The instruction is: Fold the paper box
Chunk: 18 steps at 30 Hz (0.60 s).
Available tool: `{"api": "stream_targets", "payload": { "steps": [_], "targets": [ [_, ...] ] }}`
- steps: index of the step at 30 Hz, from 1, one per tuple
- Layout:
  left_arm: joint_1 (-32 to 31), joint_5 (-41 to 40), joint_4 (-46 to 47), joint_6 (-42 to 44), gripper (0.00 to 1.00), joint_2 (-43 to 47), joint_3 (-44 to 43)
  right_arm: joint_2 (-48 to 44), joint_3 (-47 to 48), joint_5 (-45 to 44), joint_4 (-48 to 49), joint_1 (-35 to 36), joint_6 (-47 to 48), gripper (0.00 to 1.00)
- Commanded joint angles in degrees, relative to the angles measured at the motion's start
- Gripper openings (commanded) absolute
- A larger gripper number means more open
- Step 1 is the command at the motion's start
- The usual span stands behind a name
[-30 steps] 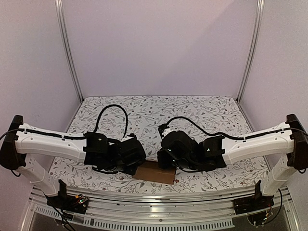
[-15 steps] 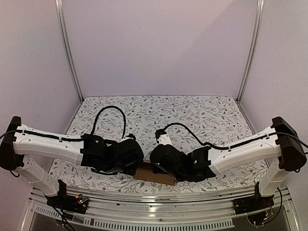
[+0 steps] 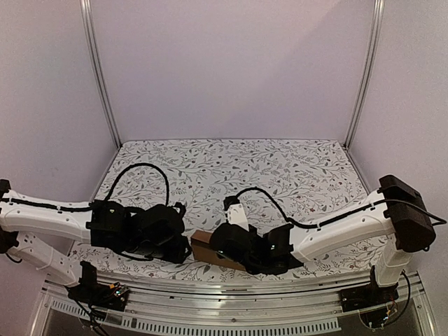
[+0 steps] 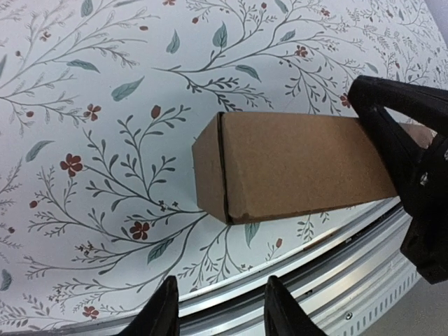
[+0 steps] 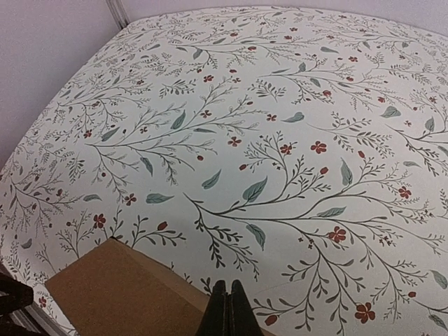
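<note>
The paper box [image 4: 294, 164] is a closed, oblong brown cardboard box lying near the table's front edge; it also shows in the top view [image 3: 203, 246]. My left gripper [image 4: 220, 311] is open just off the box's left end, not touching it, with nothing between its fingers. My right gripper [image 5: 228, 308] is shut, its tips low over the box [image 5: 119, 294] at the far edge of its top face. In the left wrist view, the right gripper's black body [image 4: 413, 175] covers the box's right end.
The floral table cover [image 5: 280, 140] stretches away behind the box. A metal rail [image 4: 336, 280] runs along the table's near edge just below the box. Both arms [image 3: 140, 227] [image 3: 336, 227] hang low over the front of the table, and white walls enclose the cell.
My left gripper has opened and drawn back to the left, away from the box. The right arm has swung left and lower over the box, still shut.
</note>
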<state>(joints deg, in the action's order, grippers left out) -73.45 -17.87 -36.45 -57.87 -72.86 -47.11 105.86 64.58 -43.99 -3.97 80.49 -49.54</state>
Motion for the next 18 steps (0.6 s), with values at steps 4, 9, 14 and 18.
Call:
{"api": "stream_targets", "payload": {
  "steps": [4, 9, 14, 18],
  "targets": [
    [-0.95, 7.17, 1.6, 2.34, 0.43, 8.27, 4.68, 4.37, -0.92, 0.05, -2.23, 1.16, -1.22, 0.0],
    [-0.2, 7.77, 2.0, 5.42, 0.45, 13.68, 3.53, 5.89, -2.15, 0.01, -2.05, 2.28, -1.94, 0.0],
    [4.82, 10.65, 3.38, 9.08, 0.46, 14.33, 1.43, 7.99, -2.86, -0.49, -1.75, 3.87, -3.31, 0.0],
    [11.33, 17.11, 9.05, 12.01, 0.4, 11.35, 1.78, 8.85, -4.22, -0.77, -1.75, 4.33, -4.74, 0.0]
  ]
}}
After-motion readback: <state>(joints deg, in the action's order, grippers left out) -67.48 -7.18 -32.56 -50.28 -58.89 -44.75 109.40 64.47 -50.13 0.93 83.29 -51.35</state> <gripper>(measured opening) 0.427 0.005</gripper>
